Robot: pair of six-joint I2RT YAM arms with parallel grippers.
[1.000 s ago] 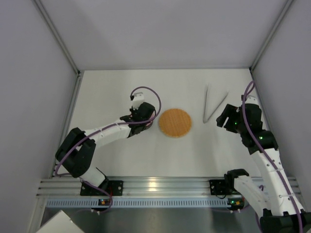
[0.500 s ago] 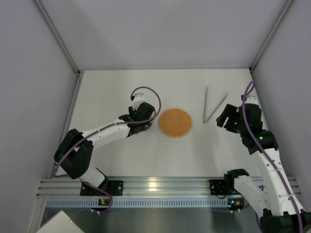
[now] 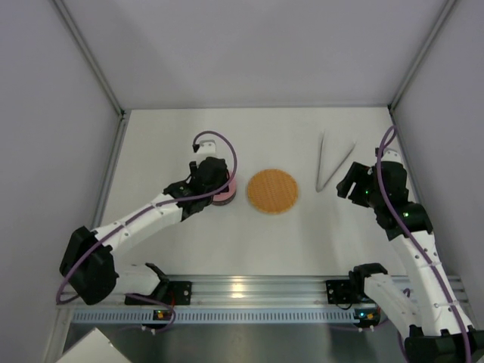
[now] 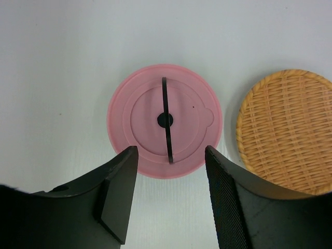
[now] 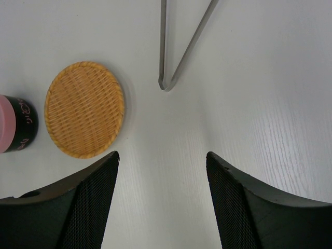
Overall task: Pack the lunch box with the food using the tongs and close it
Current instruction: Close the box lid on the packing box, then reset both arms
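Observation:
The lunch box stands closed, its pink lid point(image 4: 150, 111) with the thin black handle point(image 4: 167, 137) on top; in the top view the lunch box point(image 3: 225, 196) sits just left of the orange woven disc point(image 3: 272, 191). My left gripper point(image 4: 171, 151) hovers open over the lid's near edge with nothing between its fingers point(image 4: 120, 189). The tongs point(image 3: 333, 162) lie on the table at the back right, their V also in the right wrist view point(image 5: 179, 52). My right gripper point(image 5: 162, 155) hangs open and empty, near the tongs' joined end. No food shows in any view.
The orange woven disc point(image 5: 84, 109) lies flat between the lunch box point(image 5: 15, 123) and the tongs. White walls close the table at the left, back and right. The arm bases and a metal rail point(image 3: 242, 291) run along the near edge.
My left gripper has moved and hovers open over the lid, so the pink lid now shows in the top view. The right arm has not moved.

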